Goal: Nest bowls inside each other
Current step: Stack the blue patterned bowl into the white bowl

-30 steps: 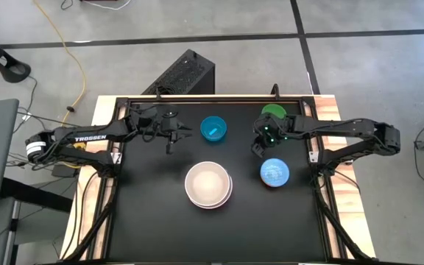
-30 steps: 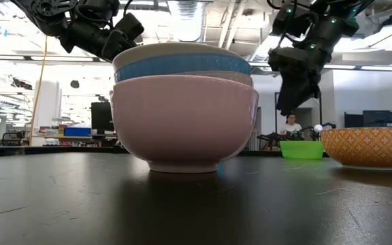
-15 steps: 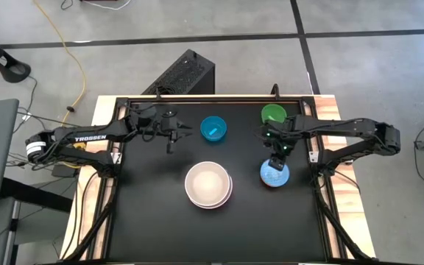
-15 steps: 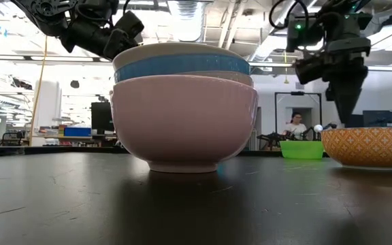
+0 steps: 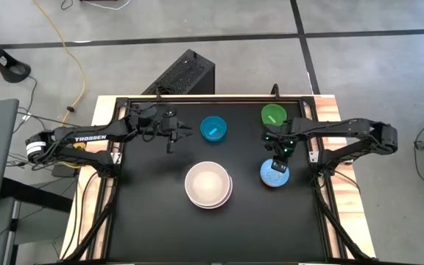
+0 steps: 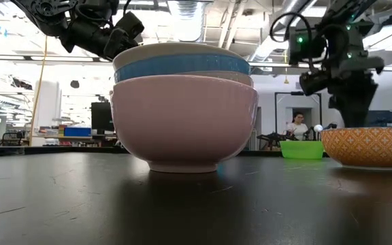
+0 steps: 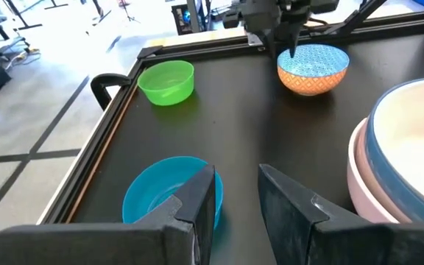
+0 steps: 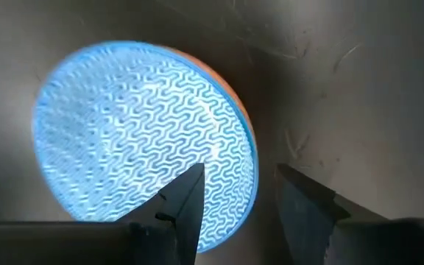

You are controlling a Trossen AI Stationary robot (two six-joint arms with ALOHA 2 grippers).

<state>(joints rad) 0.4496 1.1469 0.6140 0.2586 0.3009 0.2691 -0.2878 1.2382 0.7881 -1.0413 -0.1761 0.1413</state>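
**a:** bowls, where's everything sitting right now?

**b:** middle of the matte black table (image 5: 153, 221) there's a nested stack (image 5: 209, 184): smooth pink bowl (image 6: 182, 119) outside, a blue bowl's rim (image 6: 182, 67) showing as a band above it, and a whitish one (image 6: 175, 49) on top. round, glossy ceramic look.

**a:** and the small ones?

**b:** teal bowl (image 5: 213, 128) sits alone at the far side, a bit left of centre. green bowl (image 5: 274, 115) is at the far right. nearer than that, on the right, is the light blue bowl (image 5: 274, 174), wavy printed pattern inside, orange patterned outside, with a little foot.

**a:** arms?

**b:** right gripper (image 5: 278, 158) hangs over the far rim of that light blue bowl, pointing down, fingers (image 8: 186, 202) spread apart with the rim edge between them, not pinching anything. left gripper (image 5: 170, 141) is far left, just left of the teal bowl, hovering above the table with fingers (image 7: 201, 202) parted a bit and nothing in them.

**a:** anything else?

**b:** a person (image 6: 292, 126) sits way off in the room behind.
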